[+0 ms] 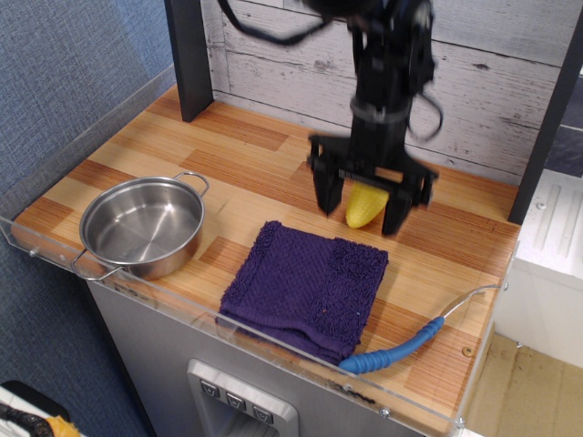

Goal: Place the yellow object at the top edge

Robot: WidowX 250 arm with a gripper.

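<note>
The yellow object, a small toy corn cob piece (364,207), lies on the wooden table (246,155) just beyond the far edge of the purple cloth. My black gripper (362,208) stands upright over it, open. Its two fingers are spread wide, one on each side of the corn, with gaps showing between fingers and corn. The gripper looks blurred from motion and slightly raised.
A folded purple cloth (308,285) lies in front of the corn. A steel pot (142,226) sits at the front left. A blue-handled utensil (410,344) lies at the front right. A dark post (189,55) stands at the back left. A clear rim (273,341) borders the table.
</note>
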